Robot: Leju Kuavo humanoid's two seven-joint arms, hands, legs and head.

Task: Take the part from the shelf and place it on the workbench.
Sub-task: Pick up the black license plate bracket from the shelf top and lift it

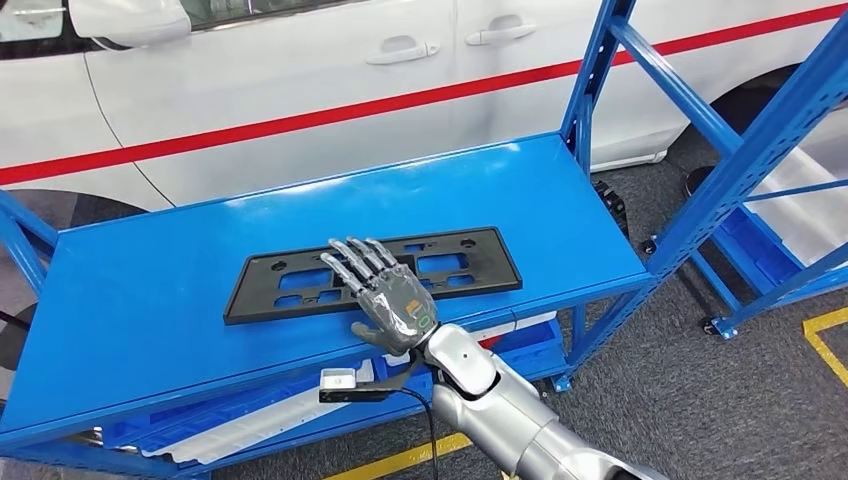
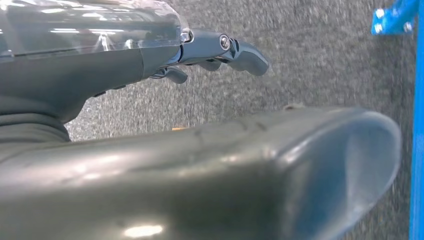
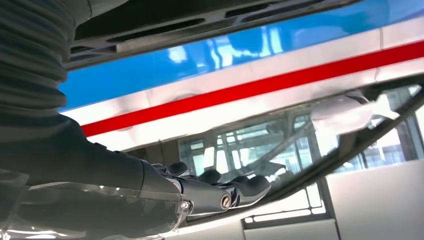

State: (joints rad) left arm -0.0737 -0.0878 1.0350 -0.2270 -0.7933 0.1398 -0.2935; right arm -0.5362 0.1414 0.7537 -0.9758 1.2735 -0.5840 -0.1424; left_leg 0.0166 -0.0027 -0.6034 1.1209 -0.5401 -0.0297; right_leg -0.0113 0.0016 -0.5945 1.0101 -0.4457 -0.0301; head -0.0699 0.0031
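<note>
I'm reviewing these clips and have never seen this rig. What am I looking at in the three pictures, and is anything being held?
It is a humanoid robot with two silver arms. The head view looks down from its body: its right hand reaches over a black flat part lying on a blue shelf, beside a white car. Its fingers are spread over the part; nothing is gripped yet. The other two pictures come from wrist cameras. The left hand hangs above grey floor, holding nothing.
</note>
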